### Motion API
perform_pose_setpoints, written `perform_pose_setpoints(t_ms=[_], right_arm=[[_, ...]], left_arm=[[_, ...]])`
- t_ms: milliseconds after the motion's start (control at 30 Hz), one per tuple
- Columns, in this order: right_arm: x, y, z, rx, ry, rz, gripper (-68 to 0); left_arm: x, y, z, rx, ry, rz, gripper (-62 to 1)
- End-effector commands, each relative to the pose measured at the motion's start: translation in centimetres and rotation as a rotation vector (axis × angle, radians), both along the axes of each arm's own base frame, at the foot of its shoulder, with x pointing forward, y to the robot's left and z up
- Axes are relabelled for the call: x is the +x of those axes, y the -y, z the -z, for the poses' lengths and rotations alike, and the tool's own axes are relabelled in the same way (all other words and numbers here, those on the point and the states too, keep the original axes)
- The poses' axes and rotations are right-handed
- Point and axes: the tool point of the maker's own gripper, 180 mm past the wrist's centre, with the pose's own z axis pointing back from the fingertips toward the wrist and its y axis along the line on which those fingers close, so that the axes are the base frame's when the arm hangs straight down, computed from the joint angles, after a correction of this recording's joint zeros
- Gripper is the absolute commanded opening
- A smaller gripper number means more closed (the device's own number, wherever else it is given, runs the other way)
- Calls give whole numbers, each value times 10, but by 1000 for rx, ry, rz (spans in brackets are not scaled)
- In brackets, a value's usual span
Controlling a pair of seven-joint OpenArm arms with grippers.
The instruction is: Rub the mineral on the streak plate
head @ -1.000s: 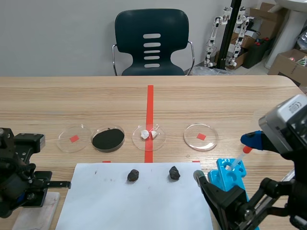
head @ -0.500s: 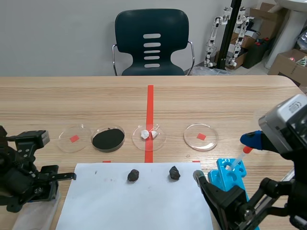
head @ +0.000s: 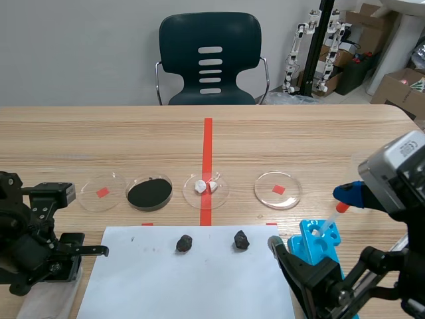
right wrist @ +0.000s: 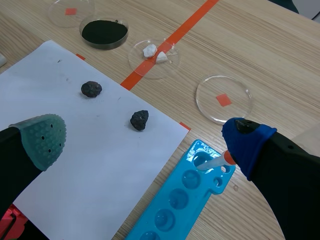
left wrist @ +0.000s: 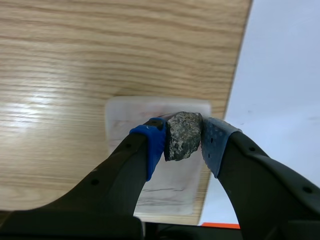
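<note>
My left gripper (left wrist: 183, 136) is shut on a rough grey mineral (left wrist: 182, 134), held just over a white streak plate (left wrist: 127, 117) that lies beside the left edge of the white paper (left wrist: 285, 75). In the scene view the left gripper (head: 58, 266) sits low at the near left, over the streak plate (head: 48, 298). Two dark minerals (head: 184, 243) (head: 242, 240) lie on the paper (head: 192, 286). My right gripper (right wrist: 144, 136) is open and holds nothing, above the paper's right edge.
Behind the paper stands a row of petri dishes: an empty one (head: 103, 192), one with black powder (head: 150, 193), one with white pieces (head: 206, 187), another empty one (head: 278, 189). A blue well tray (head: 319, 249) with a pipette (head: 329, 222) lies at the near right.
The left arm has shifted a little to the right over the streak plate, with the mineral still in its grip. The right arm has not moved.
</note>
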Motion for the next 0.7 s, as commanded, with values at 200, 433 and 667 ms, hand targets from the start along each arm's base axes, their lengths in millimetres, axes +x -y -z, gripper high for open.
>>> perform_pose_setpoints(t_ms=[200, 433, 667], right_arm=[[7, 0, -14, 10, 48, -1, 4], [7, 0, -14, 10, 48, -1, 4], [7, 0, -14, 10, 48, -1, 4]], left_arm=[[-9, -42, -5, 222, -31, -29, -453], [-9, -43, -5, 229, -32, -32, -453], [-6, -12, 2, 64, -17, -29, -453]])
